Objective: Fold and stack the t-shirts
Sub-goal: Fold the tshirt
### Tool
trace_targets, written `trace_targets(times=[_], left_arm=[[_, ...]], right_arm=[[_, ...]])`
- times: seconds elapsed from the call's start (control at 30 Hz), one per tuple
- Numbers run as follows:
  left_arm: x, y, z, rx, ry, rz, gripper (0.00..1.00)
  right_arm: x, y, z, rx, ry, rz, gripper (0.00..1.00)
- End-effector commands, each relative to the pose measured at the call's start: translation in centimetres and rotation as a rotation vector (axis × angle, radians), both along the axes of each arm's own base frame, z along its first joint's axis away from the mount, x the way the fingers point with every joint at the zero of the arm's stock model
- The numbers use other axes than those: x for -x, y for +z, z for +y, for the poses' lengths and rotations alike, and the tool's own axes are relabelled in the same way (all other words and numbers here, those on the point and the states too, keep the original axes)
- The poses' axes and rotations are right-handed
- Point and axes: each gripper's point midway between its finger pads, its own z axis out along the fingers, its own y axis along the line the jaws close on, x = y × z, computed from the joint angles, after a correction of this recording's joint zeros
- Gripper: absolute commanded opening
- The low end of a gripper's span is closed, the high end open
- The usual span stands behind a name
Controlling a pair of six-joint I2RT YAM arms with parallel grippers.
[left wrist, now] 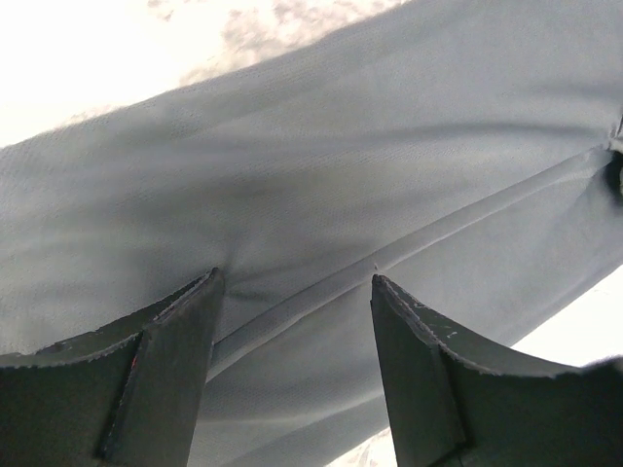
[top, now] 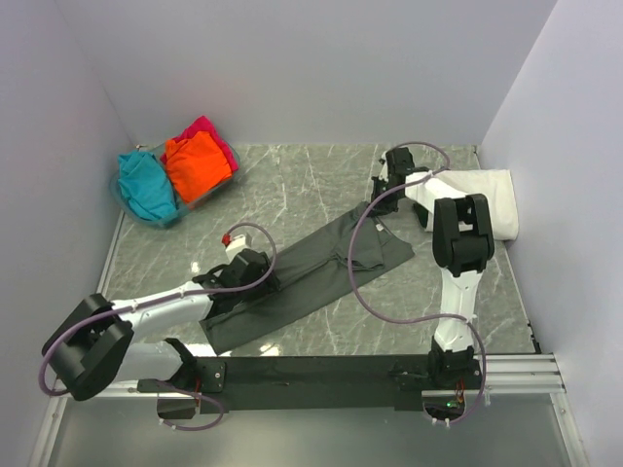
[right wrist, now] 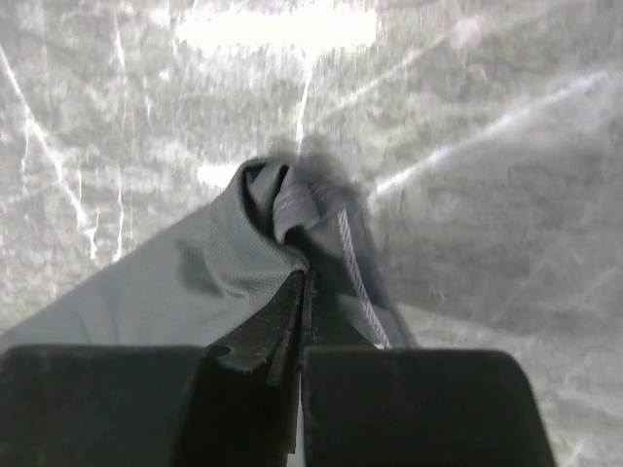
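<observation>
Dark grey shirt: a dark grey short-sleeved cloth t-shirt point(top: 321, 272) lay folded into a long band, slanting across the table from under the left gripper up to the tips of the right gripper.
Shirt at the left hand: in the left wrist view the grey cloth point(left wrist: 341, 175) spread flat beneath the fingers, with a long fold ridge running across between them.
Shirt at the right hand: the far corner point(right wrist: 175, 282) was bunched into a small peak right at the fingertips.
Right gripper: the right gripper point(top: 382, 201) point(right wrist: 304, 277) was clenched tight on that bunched corner of the dark grey shirt, its jaws pressed together with cloth caught between them.
Left gripper: the left gripper point(top: 261, 280) point(left wrist: 292, 277) stood spread wide over the near end of the band, nothing pinched; the cloth puckered at one fingertip point(left wrist: 165, 370).
White shirt: a white cloth t-shirt point(top: 487, 199) lay folded just beyond the right gripper, on its outer side.
Basket: a clear basket point(top: 180, 216), well beyond the left gripper in the far corner, held a teal shirt point(top: 146, 185), an orange shirt point(top: 195, 165) and a magenta shirt point(top: 209, 131).
Table: a grey marble-patterned table point(top: 292, 185) lay under everything.
</observation>
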Motion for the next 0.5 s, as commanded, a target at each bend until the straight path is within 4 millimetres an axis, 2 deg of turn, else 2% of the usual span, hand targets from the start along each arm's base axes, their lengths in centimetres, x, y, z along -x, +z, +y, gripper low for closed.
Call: trace_targets(times=[0.0, 0.17, 0.2, 0.27, 0.3, 0.33, 0.37, 0.4, 0.43, 0.47], left_arm=[[1.1, -0.8, 1.6, -0.026, 0.040, 0.033, 0.69], [1.4, -0.3, 1.0, 0.027, 0.025, 0.018, 0.69], [1.4, -0.4, 0.8, 0.036, 0.018, 0.017, 0.69], [1.4, -0.2, 0.2, 0.062, -0.001, 0.015, 0.69], [1.4, -0.2, 0.0, 0.068, -0.006, 0.016, 0.69], [1.3, -0.1, -0.3, 0.073, -0.013, 0.018, 0.69], [1.4, -0.1, -0.5, 0.081, -0.018, 0.021, 0.69], [1.1, 0.1, -0.8, 0.090, -0.018, 0.017, 0.69], [1.1, 0.2, -0.9, 0.094, -0.020, 0.016, 0.69], [1.0, 0.3, -1.1, 0.099, -0.021, 0.015, 0.69]], right_arm=[[-1.3, 0.8, 0.0, 0.001, 0.002, -0.005, 0.00], [-2.9, 0.5, -0.3, 0.017, -0.012, 0.004, 0.00], [-4.0, 1.3, -0.3, 0.014, -0.017, -0.019, 0.00], [-4.8, 0.7, -0.5, 0.026, -0.027, -0.013, 0.00], [-5.8, 1.7, -0.4, 0.027, -0.029, -0.034, 0.00], [-6.4, 1.9, -0.4, 0.027, -0.033, -0.037, 0.00], [-6.5, 1.1, -0.4, 0.034, -0.034, -0.015, 0.00], [-7.9, 2.3, -0.3, 0.025, -0.035, -0.053, 0.00], [-8.3, 1.4, -0.3, 0.025, -0.037, -0.038, 0.00], [-9.2, 2.6, 0.0, 0.016, -0.034, -0.063, 0.00]])
